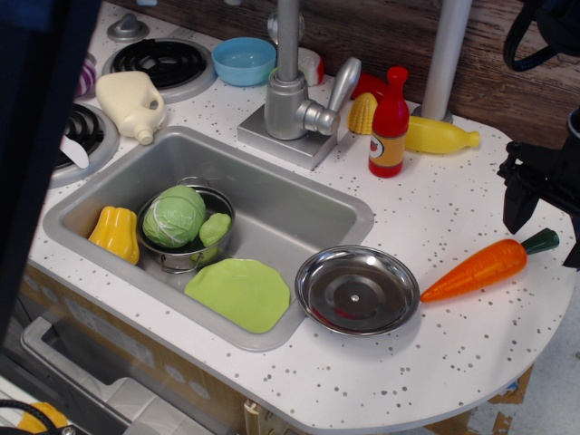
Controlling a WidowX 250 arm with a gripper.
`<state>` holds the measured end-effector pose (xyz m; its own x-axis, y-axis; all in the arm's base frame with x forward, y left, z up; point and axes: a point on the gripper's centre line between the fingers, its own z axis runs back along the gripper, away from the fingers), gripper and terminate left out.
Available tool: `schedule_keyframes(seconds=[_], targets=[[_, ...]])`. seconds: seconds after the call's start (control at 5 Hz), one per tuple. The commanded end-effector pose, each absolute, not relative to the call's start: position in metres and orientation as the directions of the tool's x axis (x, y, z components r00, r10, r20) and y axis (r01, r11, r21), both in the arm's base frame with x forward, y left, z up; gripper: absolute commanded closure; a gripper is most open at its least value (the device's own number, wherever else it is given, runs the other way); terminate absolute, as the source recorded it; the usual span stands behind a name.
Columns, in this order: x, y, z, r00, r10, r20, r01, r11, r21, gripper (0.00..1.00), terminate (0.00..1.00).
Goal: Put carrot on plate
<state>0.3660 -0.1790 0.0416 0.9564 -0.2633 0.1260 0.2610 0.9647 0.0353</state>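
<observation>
- One carrot (489, 265) is lying flat on the counter (426, 362) near its right edge, stem cap pointing toward the back right, tip pointing toward the front left.
- One light-green plate (239, 294) is resting in the sink (299, 204), leaning against its front wall at the front right corner of the basin.
- One shiny metal dish (357, 290) is sitting on the counter between the plate and the carrot, just beside the carrot's tip.
- One gripper (542, 195) is hanging at the right edge of the counter, just above the carrot's stem end; its black fingers are standing apart and are gripping nothing.
- One metal pot (188, 237) in the sink is holding one cabbage (172, 216) and one small green piece.
- One yellow pepper (116, 233) is sitting at the sink's left end.
- Near the back edge, one red bottle (390, 125) and one blue bowl (243, 60) are standing, and one yellow banana is lying.
</observation>
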Motion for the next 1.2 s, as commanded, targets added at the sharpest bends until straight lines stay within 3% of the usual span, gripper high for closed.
schedule_keyframes(seconds=[0.0,0.2,0.6,0.8,1.0], targets=[[0.370,-0.171,0.053,0.950,-0.257,0.179,0.250,0.966,0.059,0.00,0.00],[0.369,-0.164,0.045,0.953,-0.250,0.170,0.241,0.968,0.077,0.00,0.00],[0.367,-0.154,0.028,0.957,-0.217,0.192,0.217,0.976,0.018,0.00,0.00],[0.367,-0.154,0.031,0.964,-0.197,0.176,0.197,0.980,0.016,1.00,0.00],[0.366,-0.154,0.038,0.967,-0.196,0.162,0.196,0.980,0.013,1.00,0.00]])
